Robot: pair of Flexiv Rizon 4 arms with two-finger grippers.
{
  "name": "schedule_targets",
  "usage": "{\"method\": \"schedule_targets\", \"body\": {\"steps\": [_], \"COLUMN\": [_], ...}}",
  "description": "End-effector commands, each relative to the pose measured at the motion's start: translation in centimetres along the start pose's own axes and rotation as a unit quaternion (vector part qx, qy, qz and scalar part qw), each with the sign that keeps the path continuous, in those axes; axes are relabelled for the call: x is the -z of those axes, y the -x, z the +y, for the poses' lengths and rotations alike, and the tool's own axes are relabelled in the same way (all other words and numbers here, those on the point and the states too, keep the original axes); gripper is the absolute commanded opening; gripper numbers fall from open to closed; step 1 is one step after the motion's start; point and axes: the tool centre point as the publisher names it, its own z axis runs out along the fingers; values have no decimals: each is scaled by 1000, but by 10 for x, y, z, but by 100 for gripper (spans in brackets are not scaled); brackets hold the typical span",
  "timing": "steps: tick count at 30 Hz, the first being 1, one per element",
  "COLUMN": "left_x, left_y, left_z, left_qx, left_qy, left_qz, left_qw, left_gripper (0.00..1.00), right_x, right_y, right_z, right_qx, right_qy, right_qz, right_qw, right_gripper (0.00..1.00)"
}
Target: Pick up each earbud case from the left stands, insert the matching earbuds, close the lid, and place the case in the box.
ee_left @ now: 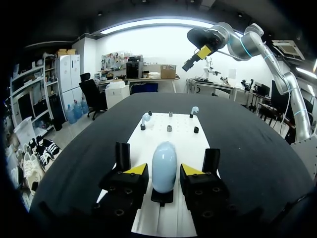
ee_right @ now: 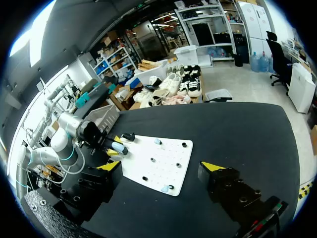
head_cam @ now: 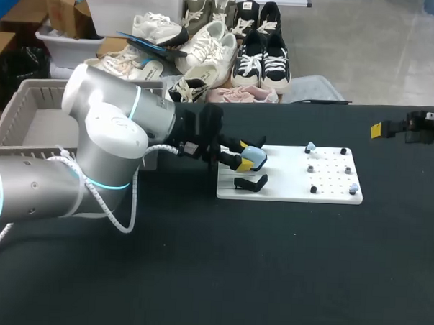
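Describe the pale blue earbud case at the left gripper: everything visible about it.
The earbud case is pale blue, smooth and glossy like plastic, pebble-shaped, and its lid looks shut. It stands upright on a small black stand at the end of the white board nearest the left gripper. The gripper straddles it with a yellow-tipped finger on each side. A thin gap shows by each finger, so only the stand seems to touch it.

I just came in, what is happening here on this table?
The left gripper is around a light blue earbud case on its stand, at one end of the white board. The right gripper hangs open and empty above the table, away from the board.
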Motion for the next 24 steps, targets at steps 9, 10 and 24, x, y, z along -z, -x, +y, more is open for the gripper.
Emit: {"method": "schedule_targets", "body": {"steps": [9,10,24], "left_x": [-3,-3,-3], "left_y": [-4,-4,-4], "left_z": [3,3,5], "left_qx": [3,3,3], "left_qy": [-4,-4,-8], "left_qz": [3,3,4], "left_qw": [1000,1000,1000], "left_gripper": [44,43,3], "right_x": [0,0,0], "right_y": [0,0,0], "right_z": [-1,-1,-1], "right_qx": [1,1,1], "right_qy": [1,1,1], "right_qz": [1,1,1], "right_qw": [1000,1000,1000], "right_gripper": [100,100,100]}}
